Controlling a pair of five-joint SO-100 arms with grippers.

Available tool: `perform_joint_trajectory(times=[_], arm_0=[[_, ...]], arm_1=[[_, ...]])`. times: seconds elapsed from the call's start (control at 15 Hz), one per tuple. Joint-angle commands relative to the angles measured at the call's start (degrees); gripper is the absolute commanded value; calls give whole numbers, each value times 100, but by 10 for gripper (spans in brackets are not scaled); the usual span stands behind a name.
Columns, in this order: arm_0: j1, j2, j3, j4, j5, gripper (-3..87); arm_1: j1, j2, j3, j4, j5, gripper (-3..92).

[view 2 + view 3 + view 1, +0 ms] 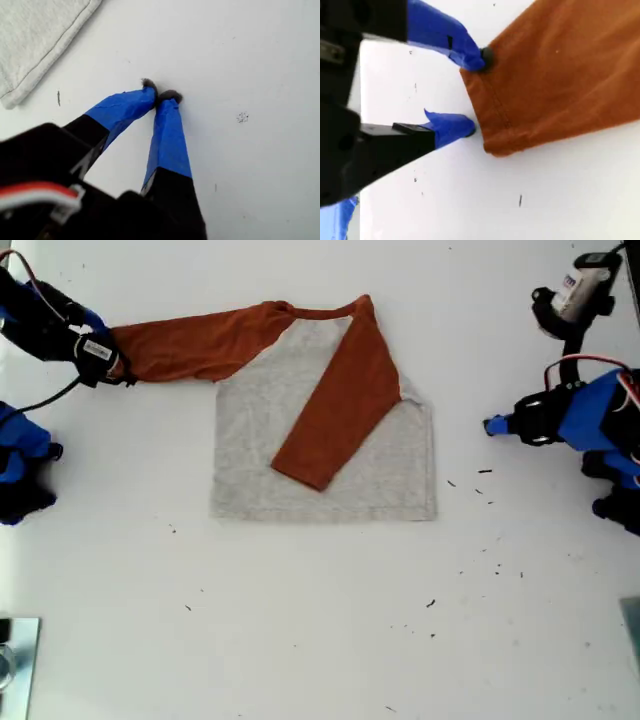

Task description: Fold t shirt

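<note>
Exterior view: the grey-bodied, rust-sleeved cotton t shirt (325, 430) lies mid-table, its unfolded sleeve (190, 343) stretching toward the exterior view's left, cuff at my second gripper (475, 95), jaws spread; my first gripper (162, 95), pinched empty, sits well apart.

A white table (320, 640) fills the exterior view. The t shirt (325, 450) lies flat on it, upper centre of the frame, grey body spread out. One orange sleeve (340, 405) is folded diagonally across the body; the other sleeve (190, 345) stretches over the bare table toward the upper left of the frame. Small dark specks (485, 472) dot the surface, mostly right of the shirt and lower right. A metallic object (15, 665) sits at the lower left edge, cut off by the frame.
</note>
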Motion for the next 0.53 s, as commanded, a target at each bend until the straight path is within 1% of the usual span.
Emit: perform_joint_trajectory(times=[0.0,0.07,0.27,0.33,0.47], arm_0=[[44,237,-176,-123,114,31],[299,809,-378,193,26,-3],[1468,1890,-1960,1582,-571,-3],[2048,1960,-2602,1811,-888,-3],[3410,1187,-3920,1854,-1494,-3]], arm_1=[[-97,26,9,114,44,35],[-97,26,9,114,53,35],[-88,26,9,114,88,35],[-88,26,9,123,97,35],[-79,26,18,123,97,35]])
